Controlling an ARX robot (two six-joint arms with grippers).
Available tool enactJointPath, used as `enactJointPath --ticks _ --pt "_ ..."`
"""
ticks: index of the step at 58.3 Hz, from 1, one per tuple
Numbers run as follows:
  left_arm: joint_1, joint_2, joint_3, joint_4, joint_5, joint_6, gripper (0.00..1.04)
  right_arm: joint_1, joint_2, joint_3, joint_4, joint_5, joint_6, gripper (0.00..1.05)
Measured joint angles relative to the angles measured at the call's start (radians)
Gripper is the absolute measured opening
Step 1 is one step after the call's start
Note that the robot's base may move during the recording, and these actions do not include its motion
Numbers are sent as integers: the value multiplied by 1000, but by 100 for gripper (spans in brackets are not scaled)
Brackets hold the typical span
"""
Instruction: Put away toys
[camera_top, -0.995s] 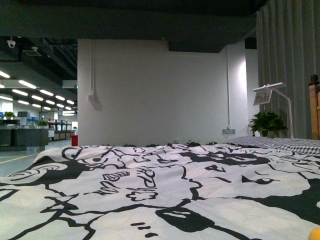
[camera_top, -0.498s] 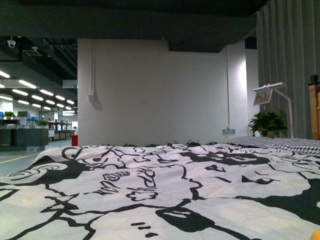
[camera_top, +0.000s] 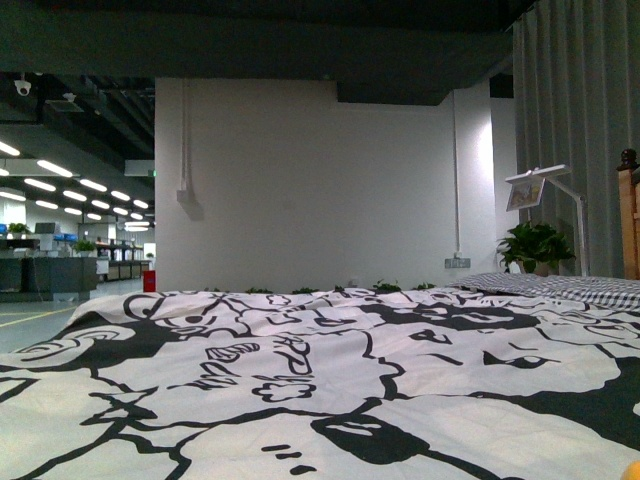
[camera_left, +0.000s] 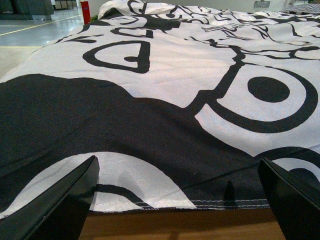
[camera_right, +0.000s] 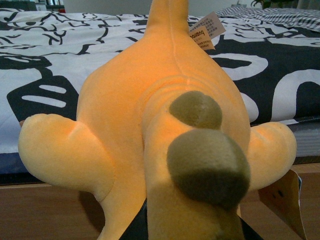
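Plush (camera_right: 150, 115) fills the right wrist view, hanging clear of the duvet (camera_top: 300, 400) just off the bed's near edge. In the front view only a sliver shows at the lower right corner. The right gripper (camera_right: 192, 230) is mostly hidden beneath it and is judged clamped on it. The left gripper (camera_left: 177, 161) stands apart, holding nothing, over the duvet edge. Pickup appears done. Placement remains, and no storage place is in view.
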Motion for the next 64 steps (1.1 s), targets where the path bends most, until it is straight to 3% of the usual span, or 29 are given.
enactJointPath --ticks 64 --pt "1 0 0 -1 0 0 98 3 2 0 -5 8 -2 7"
